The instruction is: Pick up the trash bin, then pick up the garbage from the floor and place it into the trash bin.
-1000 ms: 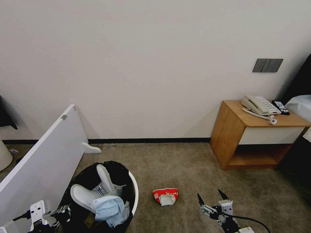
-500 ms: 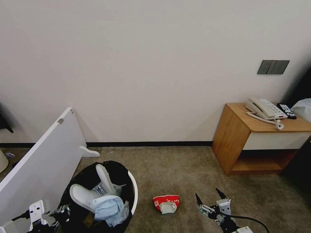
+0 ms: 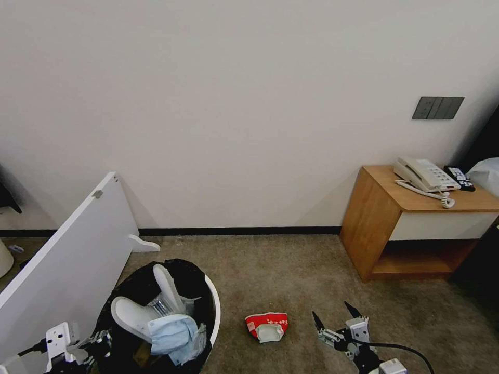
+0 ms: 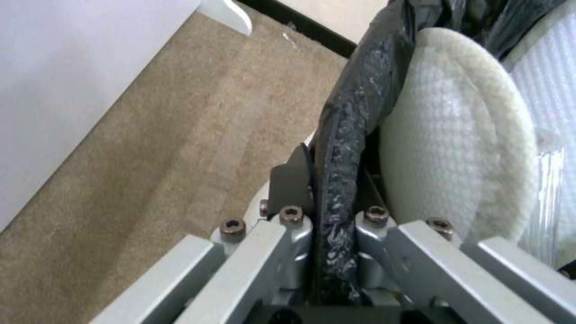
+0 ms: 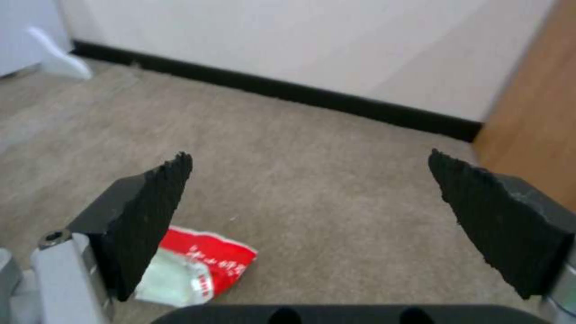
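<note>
The left gripper (image 3: pixel 101 343) is at the lower left of the head view, clamped on the left rim of the bin (image 3: pixel 214 306). In the left wrist view the two jaws of this gripper (image 4: pixel 333 216) are closed on the black bag (image 4: pixel 345 148) folded over the rim, with the bag pinched between them. The bin stands beside a tilted white panel (image 3: pixel 67 265) on its left. Inside the bin lie a white slipper (image 3: pixel 127 314), a second slipper (image 3: pixel 165 285) standing on end, and a pale-blue wad (image 3: pixel 171 332) at the near side. The slipper sole (image 4: pixel 456 148) rests just inside the rim next to the clamped jaws. The right gripper (image 3: pixel 334 318) hangs low over the carpet (image 3: pixel 291 270) at the lower right, jaws spread wide and holding nothing. In the right wrist view its two black ribbed fingers (image 5: pixel 150 211) are well apart, with bare carpet between them. A red-white packet (image 3: pixel 266 326) lies flat on the carpet between the bin and the right gripper, touching neither. In the right wrist view the packet (image 5: pixel 204 265) lies partly behind one finger. A wooden nightstand (image 3: pixel 410 223) stands against the wall to the right, carrying a phone (image 3: pixel 423 174). A black baseboard (image 3: pixel 239 230) runs along the wall.
</note>
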Tool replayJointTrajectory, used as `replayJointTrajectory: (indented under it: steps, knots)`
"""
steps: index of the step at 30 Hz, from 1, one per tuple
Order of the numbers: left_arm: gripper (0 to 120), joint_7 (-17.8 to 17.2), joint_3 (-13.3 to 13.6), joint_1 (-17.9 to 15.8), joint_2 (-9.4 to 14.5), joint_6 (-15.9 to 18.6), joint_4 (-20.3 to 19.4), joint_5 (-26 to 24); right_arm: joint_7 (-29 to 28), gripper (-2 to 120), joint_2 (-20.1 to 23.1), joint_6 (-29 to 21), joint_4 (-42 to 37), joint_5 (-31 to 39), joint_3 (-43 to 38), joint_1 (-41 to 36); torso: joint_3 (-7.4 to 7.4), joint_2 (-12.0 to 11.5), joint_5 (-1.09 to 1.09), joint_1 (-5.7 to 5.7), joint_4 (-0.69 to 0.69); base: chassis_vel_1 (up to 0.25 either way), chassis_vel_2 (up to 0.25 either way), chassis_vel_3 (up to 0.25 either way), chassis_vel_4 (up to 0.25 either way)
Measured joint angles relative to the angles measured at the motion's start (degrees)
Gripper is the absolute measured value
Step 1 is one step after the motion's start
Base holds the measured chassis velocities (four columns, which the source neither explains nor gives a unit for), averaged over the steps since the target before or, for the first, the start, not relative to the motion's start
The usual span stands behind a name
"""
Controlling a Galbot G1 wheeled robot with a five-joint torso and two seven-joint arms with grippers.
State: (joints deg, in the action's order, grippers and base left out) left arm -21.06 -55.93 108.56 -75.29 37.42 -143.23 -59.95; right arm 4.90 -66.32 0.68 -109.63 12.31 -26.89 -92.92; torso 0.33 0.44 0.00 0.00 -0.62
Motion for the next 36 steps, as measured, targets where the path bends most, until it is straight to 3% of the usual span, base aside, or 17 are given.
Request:
replayJointTrajectory:
  steps: [4,5,10,15,26,28,36]
  knots:
    - [2,0.0,-0.3,0.4,0.0,0.0,0.0,0.0,4.5,100,2.4,-4.7,0.1,0.2,0.5,2.2,0.0,0.0,0.01,0.0,0.0,0.0,0.0,0.0,0.0]
    - [2,0.0,-0.3,0.4,0.0,0.0,0.0,0.0,4.5,100,2.4,-4.7,0.1,0.2,0.5,2.2,0.0,0.0,0.01,0.0,0.0,0.0,0.0,0.0,0.0]
    - [2,0.0,-0.6,0.7,0.1,0.0,0.0,-0.1,3.5,100,8.2,-15.3,-0.2,0.9,4.5,7.3,0.0,0.0,0.01,0.0,0.0,0.0,0.0,0.0,0.0]
    - [2,-0.1,-0.6,0.8,0.1,0.0,0.0,-0.1,4.2,100,11.0,-19.7,2.3,5.9,9.4,13.0,0.0,0.0,0.01,0.0,0.0,0.0,0.0,0.0,0.0]
    - [2,-0.3,-0.9,0.8,0.1,0.1,0.0,-0.3,6.3,100,11.8,-21.6,11.9,9.3,20.9,25.9,0.01,0.0,0.01,0.0,0.01,0.0,0.0,0.0,0.0]
    - [2,-0.3,-1.1,0.9,0.0,0.1,0.0,-0.4,7.1,100,11.1,-21.6,16.6,7.3,24.8,29.6,0.01,0.0,0.0,0.0,0.01,0.0,0.0,0.0,0.0]
    - [2,-0.3,-0.9,0.8,0.0,0.1,0.0,-0.3,7.6,100,10.2,-23.6,22.5,-0.6,27.0,32.0,0.0,0.0,0.0,0.0,0.0,0.0,0.0,0.0,0.0]
